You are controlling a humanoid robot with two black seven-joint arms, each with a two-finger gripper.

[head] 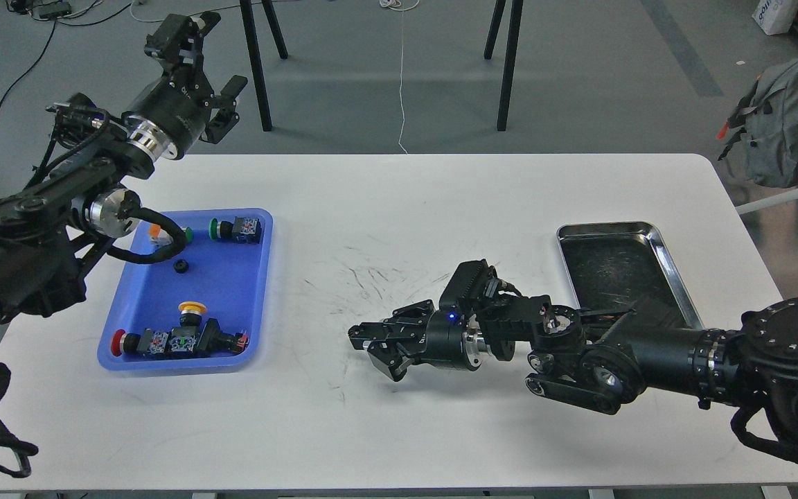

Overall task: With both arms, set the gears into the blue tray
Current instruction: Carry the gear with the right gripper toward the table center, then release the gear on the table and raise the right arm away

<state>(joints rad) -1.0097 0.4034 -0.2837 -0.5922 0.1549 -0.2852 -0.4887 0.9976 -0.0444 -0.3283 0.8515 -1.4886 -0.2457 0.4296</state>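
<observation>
The right tool hovers low over the white table, well right of the blue tray, its fingers only partly open. One gear lies inside the blue tray, in its far half, among push-button switches. Beyond the blue tray's far left corner, the left tool hangs raised, fingers wide, gripping nothing.

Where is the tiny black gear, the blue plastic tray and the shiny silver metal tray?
Tiny black gear (180, 265), head view, its toothed ring.
Blue plastic tray (261, 298), head view, right rim.
Shiny silver metal tray (667, 260), head view, right rim.
</observation>
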